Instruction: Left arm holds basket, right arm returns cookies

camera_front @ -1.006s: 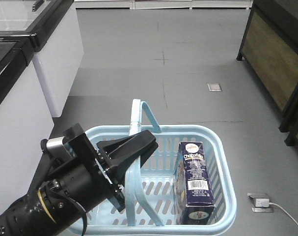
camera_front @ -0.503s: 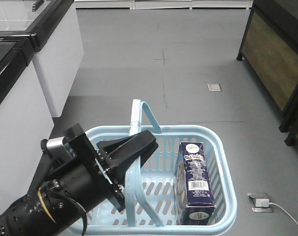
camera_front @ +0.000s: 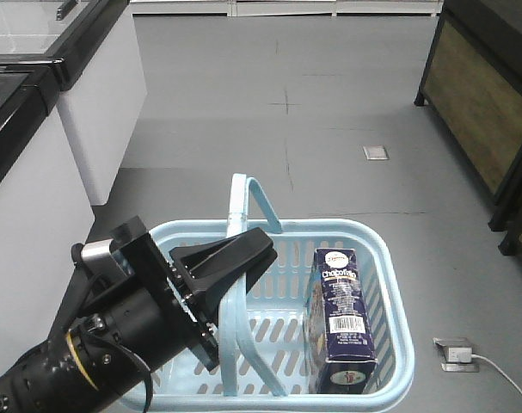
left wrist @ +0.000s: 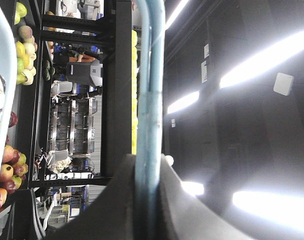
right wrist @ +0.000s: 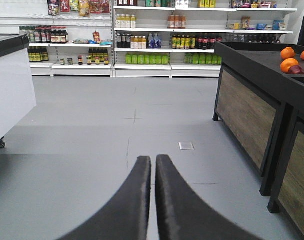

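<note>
While the left gripper [camera_front: 259,254] pinches the slotted blue plastic basket's [camera_front: 396,310] smooth hoop handle [camera_front: 235,211], the navy cookie carton [camera_front: 343,314] stands inside; the right gripper's [right wrist: 153,161] tapered fingers meet, empty.

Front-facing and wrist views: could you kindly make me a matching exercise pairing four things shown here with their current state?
Things:
1. basket
2. cookies
3. left end effector
4. right end effector

States:
A. shut, holding nothing
B. light blue, slotted sides
C. shut on the hoop handle
D. upright inside the basket, at its right side

Pairs: 1-B, 2-D, 3-C, 4-A.
</note>
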You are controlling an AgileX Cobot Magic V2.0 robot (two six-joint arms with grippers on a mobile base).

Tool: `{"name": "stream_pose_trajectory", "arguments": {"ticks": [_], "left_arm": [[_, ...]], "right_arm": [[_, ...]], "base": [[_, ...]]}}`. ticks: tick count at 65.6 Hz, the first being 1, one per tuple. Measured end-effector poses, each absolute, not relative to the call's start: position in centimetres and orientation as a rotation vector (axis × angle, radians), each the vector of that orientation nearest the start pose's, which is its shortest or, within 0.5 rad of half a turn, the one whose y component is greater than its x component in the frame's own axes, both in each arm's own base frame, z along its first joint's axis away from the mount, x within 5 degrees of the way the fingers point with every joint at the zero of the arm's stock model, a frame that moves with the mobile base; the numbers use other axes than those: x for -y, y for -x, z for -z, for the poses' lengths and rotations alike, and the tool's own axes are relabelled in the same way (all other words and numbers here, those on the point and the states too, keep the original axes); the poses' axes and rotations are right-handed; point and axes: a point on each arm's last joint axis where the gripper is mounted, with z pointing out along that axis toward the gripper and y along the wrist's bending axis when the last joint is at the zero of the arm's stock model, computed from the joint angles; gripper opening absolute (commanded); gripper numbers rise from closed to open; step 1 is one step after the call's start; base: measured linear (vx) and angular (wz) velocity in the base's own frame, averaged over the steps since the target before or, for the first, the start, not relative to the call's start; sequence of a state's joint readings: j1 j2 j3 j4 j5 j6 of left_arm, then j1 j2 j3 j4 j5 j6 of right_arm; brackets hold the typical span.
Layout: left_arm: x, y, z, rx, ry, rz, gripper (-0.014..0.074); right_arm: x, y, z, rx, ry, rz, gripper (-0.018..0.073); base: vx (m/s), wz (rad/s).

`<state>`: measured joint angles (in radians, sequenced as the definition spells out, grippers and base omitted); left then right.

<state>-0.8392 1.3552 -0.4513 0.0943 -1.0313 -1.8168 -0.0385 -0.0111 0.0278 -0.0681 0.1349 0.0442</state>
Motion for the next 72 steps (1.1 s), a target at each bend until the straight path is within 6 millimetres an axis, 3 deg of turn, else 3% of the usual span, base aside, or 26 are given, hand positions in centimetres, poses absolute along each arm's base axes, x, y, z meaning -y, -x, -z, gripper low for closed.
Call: {"name": "stream_pose_trajectory", "arguments": {"ticks": [72], "left_arm": [[19.37,-16.40,-25.85,-1.625,0.714,2.137,-0.0003]], "right_arm": [[0.30,-5.65,-19.21,-1.635,-0.019,0.055,-0.0006]], "base": [[0.04,0.00]]}}
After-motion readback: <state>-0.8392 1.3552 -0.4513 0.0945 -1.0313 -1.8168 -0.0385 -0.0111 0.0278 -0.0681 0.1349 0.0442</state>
